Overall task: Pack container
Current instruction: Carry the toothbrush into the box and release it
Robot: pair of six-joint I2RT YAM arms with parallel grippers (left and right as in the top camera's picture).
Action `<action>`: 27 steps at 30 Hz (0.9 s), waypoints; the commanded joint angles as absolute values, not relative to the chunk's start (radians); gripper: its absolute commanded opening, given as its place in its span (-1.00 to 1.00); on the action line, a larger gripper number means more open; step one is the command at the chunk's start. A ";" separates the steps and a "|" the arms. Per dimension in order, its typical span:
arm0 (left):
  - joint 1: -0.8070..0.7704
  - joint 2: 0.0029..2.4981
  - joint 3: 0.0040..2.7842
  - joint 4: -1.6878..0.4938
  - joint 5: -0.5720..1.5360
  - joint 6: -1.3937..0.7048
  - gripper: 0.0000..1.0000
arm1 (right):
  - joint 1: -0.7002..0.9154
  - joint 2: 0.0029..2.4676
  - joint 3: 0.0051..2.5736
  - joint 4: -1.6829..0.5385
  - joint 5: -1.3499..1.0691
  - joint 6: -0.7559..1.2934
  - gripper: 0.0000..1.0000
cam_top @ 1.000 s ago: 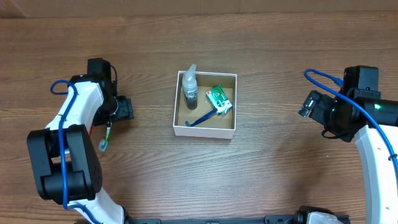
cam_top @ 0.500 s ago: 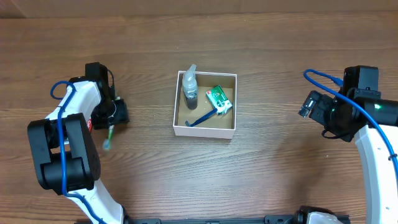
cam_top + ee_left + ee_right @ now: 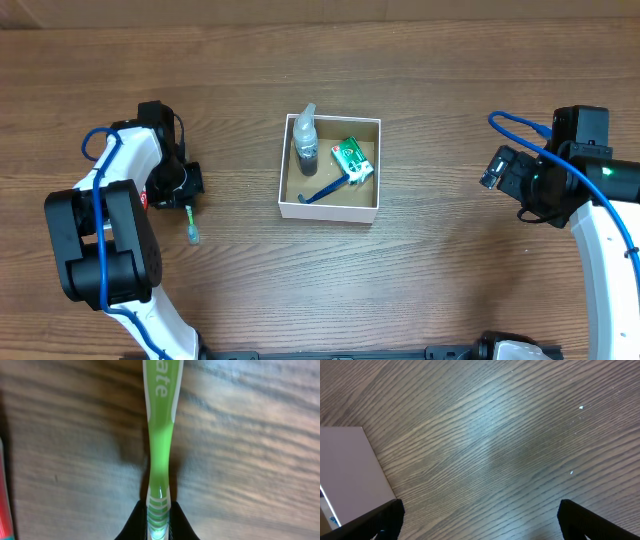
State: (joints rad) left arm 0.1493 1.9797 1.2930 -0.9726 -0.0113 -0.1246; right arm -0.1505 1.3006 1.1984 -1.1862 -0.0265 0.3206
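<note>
My left end effector (image 3: 189, 192), at the left of the overhead view, pinches the green toothbrush (image 3: 160, 445) by the ribbed end of its handle. The rest of the brush points toward the bottom of the frame over the bench (image 3: 430, 290); whether it has cleared the wood I cannot tell. The box (image 3: 330, 211) sits at the centre, well apart from the brush. It holds a bottle (image 3: 305, 138) at its upper left, a green packet (image 3: 352, 160) at its right and a blue-handled tool (image 3: 322, 191) lying slantwise. My right end effector (image 3: 480, 517) hangs at the right with fingers spread, holding nothing. By my reckoning the packing is partly done: the toothbrush and the red item under my left arm are left to carry over and set inside.
</note>
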 commanded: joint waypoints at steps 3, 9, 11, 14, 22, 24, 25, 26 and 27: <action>0.020 1.753 1.454 -1.027 0.081 -0.125 -0.92 | -0.153 1.292 1.197 -1.180 -0.028 0.316 1.00; -0.488 1.543 1.505 -0.916 -0.058 0.079 -0.92 | -0.153 1.292 1.197 -1.176 -0.028 0.316 1.00; -0.619 1.583 1.505 -0.891 -0.108 0.114 -0.92 | -0.153 1.292 1.197 -1.176 -0.028 0.317 1.00; -0.723 1.706 1.505 -0.852 -0.120 0.158 -0.92 | -0.153 1.292 1.197 -1.177 -0.028 0.316 1.00; -0.632 1.864 1.505 -0.813 -0.160 0.123 -0.92 | -0.153 1.292 1.197 -1.184 -0.028 0.316 1.00; -0.598 1.864 1.505 -0.815 -0.156 0.123 -0.92 | -0.153 1.292 1.197 -1.184 -0.028 0.316 1.00; -0.586 1.864 1.505 -0.817 -0.143 0.123 -0.92 | -0.153 1.292 1.197 -1.184 -0.028 0.317 1.00; -0.576 1.864 1.505 -0.819 -0.127 0.123 -0.92 | -0.153 1.292 1.197 -1.184 -0.028 0.316 1.00; -0.574 1.864 1.505 -0.823 -0.112 0.123 -0.92 | -0.153 1.292 1.197 -1.184 -0.028 0.316 1.00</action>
